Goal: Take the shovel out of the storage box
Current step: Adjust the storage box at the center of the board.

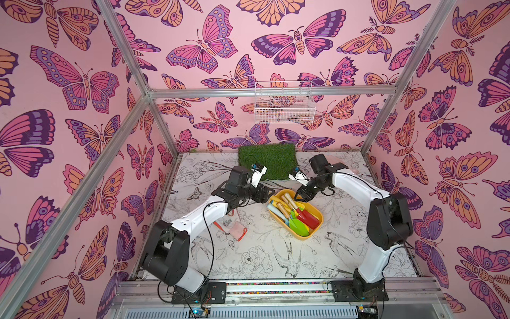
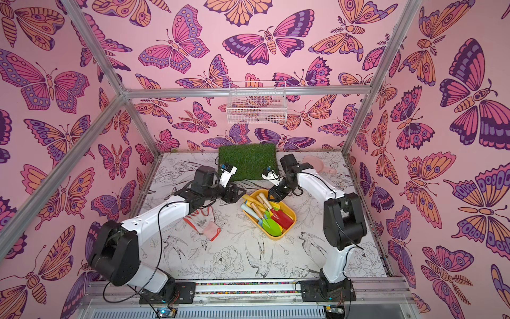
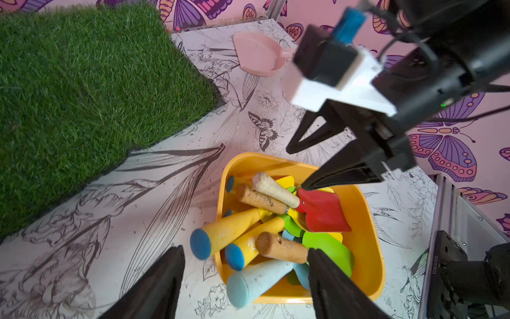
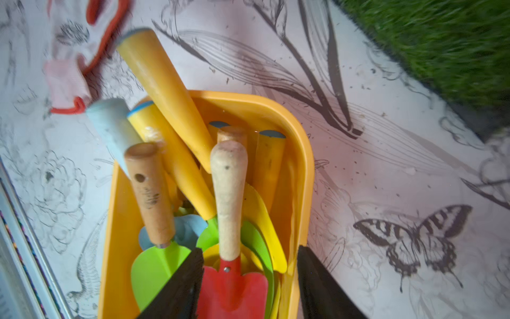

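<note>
Butterfly wallpaper [image 1: 220, 49] surrounds a flower-printed tabletop [image 1: 262, 256]. At centre frame, the yellow storage box [image 1: 299, 236] holds the red shovel [image 1: 299, 210] on top of other shovels [image 1: 299, 227], handle toward upper left, blade toward lower right. My right hand [image 1: 298, 196] is nearer, hovering over it with fingers apart and holding nothing. My left hand [image 1: 266, 193], also apart, sits just left of the box.
</note>
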